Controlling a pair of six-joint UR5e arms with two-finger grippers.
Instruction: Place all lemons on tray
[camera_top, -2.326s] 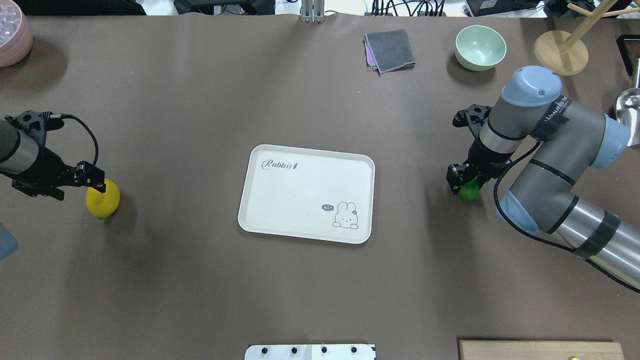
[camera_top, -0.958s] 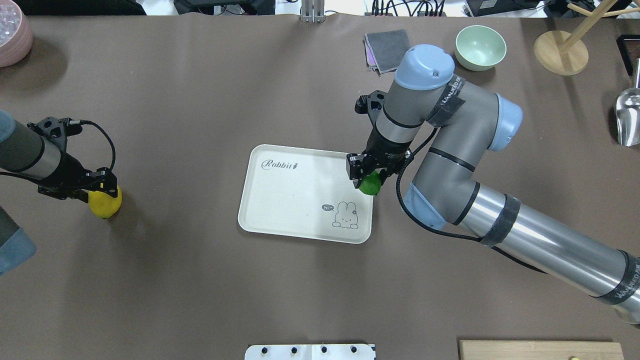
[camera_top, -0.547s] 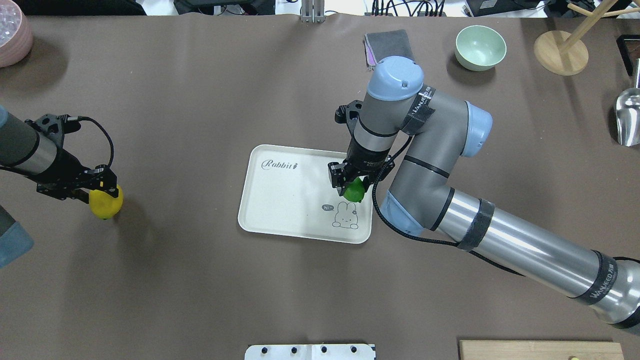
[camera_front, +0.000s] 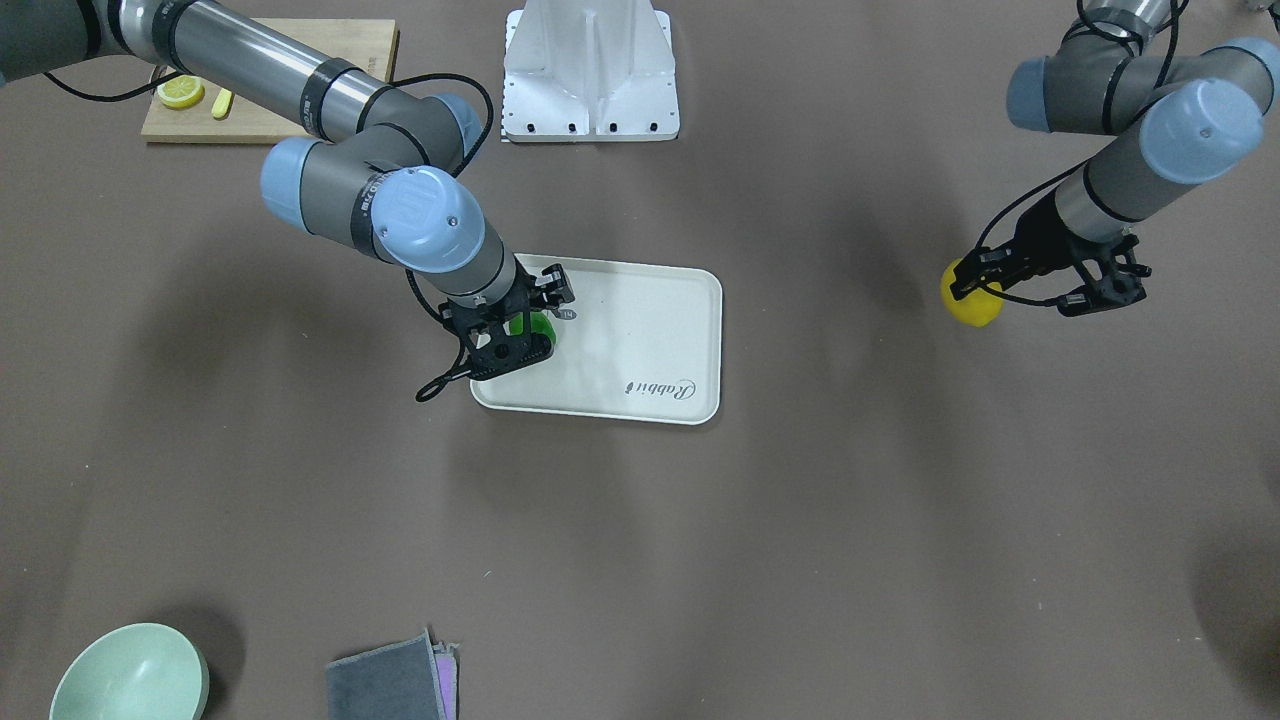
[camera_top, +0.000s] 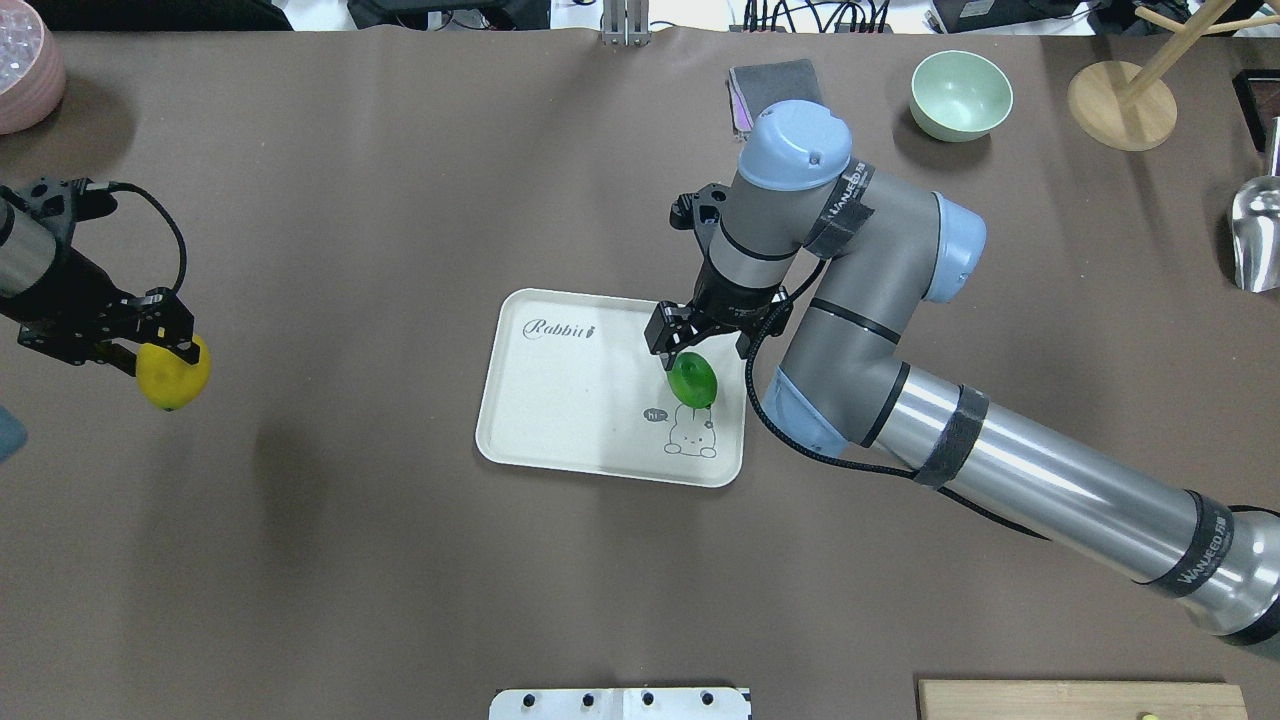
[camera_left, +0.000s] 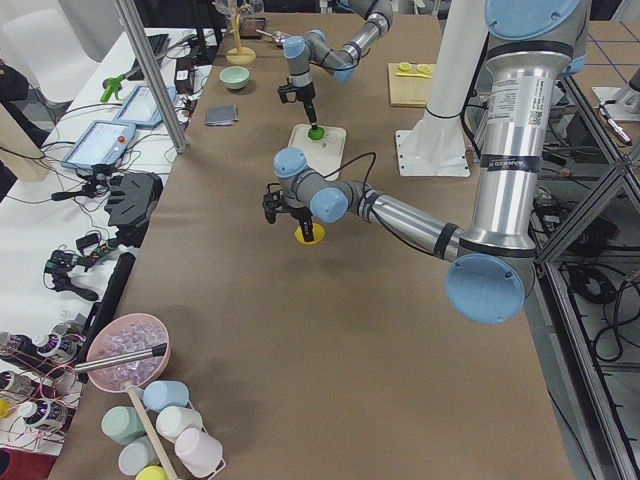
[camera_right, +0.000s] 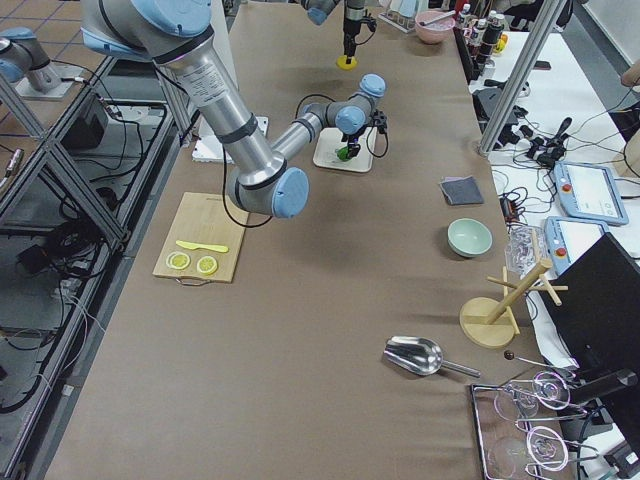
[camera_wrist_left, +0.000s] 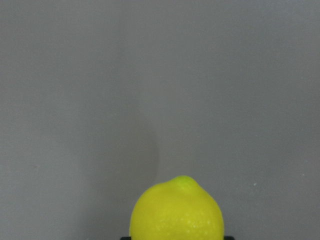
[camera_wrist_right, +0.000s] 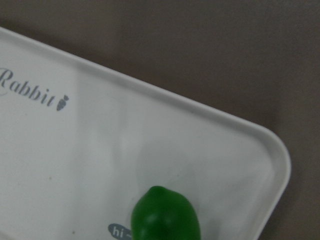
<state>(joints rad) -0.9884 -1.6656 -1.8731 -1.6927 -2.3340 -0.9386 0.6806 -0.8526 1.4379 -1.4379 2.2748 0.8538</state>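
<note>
- The right gripper (camera_top: 699, 345) hovers over the cream tray (camera_top: 560, 400) at the middle of the brown table (camera_top: 400, 560), its jaws apart and holding nothing.
- The green lemon (camera_top: 692, 380) lies on the tray just below those jaws, at about 3 o'clock from the tray's centre and touching the top of the rabbit drawing (camera_top: 692, 432).
- In the overhead view its long axis runs roughly from 11 to 5 o'clock. In the right wrist view its pointed end aims at 12 o'clock, toward the tray's rim.
- Well apart, at 9 o'clock from the tray and well in from the table's edge, the left gripper (camera_top: 165, 352) is clamped on the yellow lemon (camera_top: 175, 380).
- That lemon's long axis runs roughly from 1 to 7 o'clock in the overhead view. In the left wrist view its nub points to 12 o'clock, and its shadow falls clear of it on the table.
- A pale green bowl (camera_top: 961, 93) stands at 1 o'clock from the tray.
</note>
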